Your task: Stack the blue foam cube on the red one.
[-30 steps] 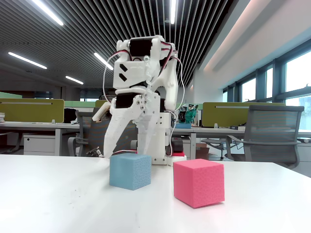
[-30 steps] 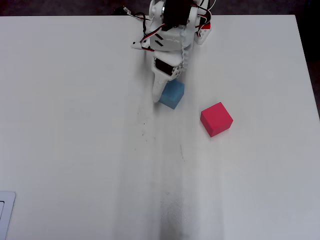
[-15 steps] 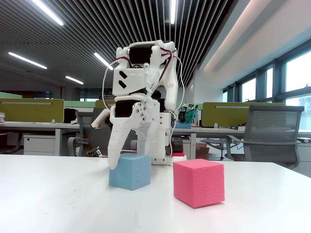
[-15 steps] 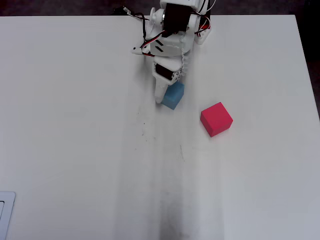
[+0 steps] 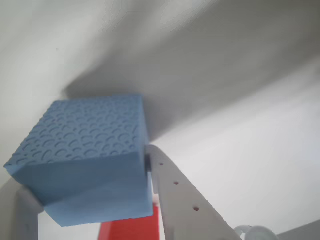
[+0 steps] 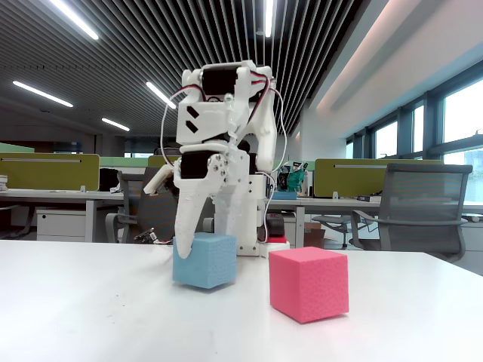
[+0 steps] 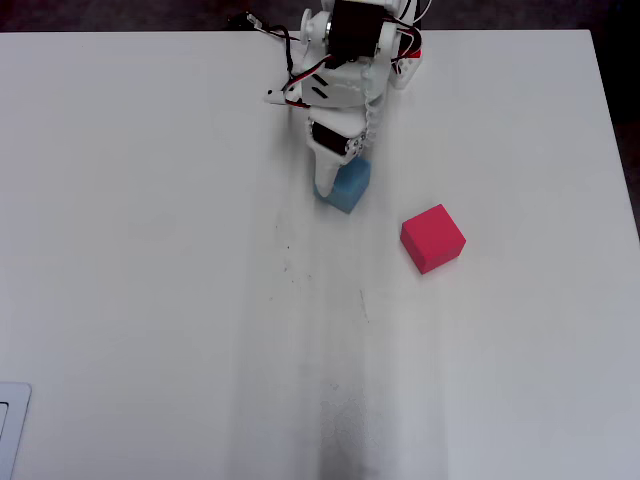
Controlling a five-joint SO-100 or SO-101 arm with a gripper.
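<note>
Bending steeply down from its base at the table's far edge, gripper (image 6: 198,256) closing its jaws on the blue foam cube (image 6: 204,260), one white finger (image 6: 186,226) pressing the cube's left face in the fixed view, another lying along its side in the wrist view. Sitting on the white table (image 7: 150,300) (faintly scuffed down the middle), near the arm's base. Resting apart to the right in the overhead view, untouched, the red one (image 7: 432,238). Showing behind: an open-plan office with slatted ceiling, strip lights, green desk partitions and a grey chair (image 6: 419,207). Leaving wide bare tabletop in front and to the left.
</note>
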